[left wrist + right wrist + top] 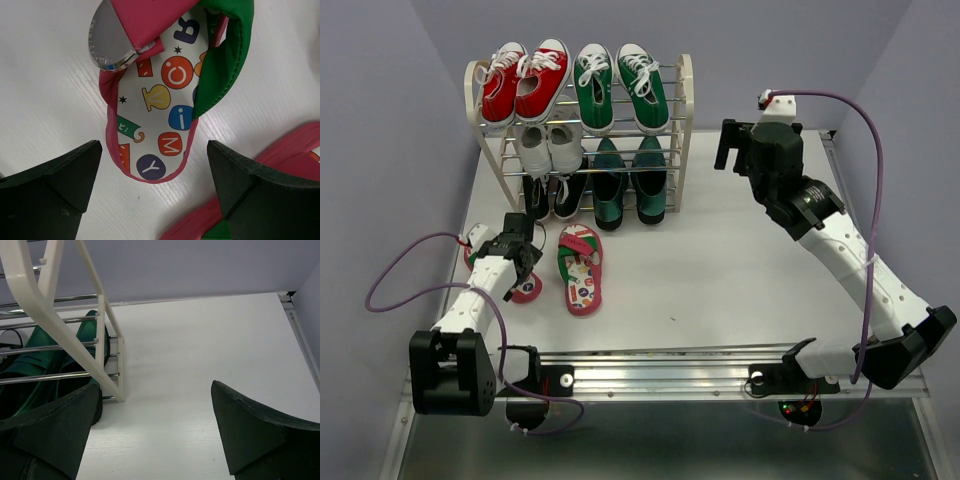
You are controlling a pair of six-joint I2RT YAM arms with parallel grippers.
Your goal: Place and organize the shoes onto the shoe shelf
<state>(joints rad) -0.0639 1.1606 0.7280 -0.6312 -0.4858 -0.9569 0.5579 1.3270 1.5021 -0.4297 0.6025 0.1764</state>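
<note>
The shoe shelf stands at the back left of the table. Green sneakers sit on its top tier at the right. Dark green loafers fill the bottom right, also seen through the rods. One flip-flop lies on the table in front of the shelf. A second flip-flop lies partly under my left arm. My left gripper hovers open just over a flip-flop's heel, jaws wide apart. My right gripper hangs open right of the shelf, empty.
Red sneakers occupy the top tier's left, white sneakers the middle tier, black shoes the bottom left. The shelf's cream side frame is close to my right gripper's left finger. Purple cables loop beside both arms.
</note>
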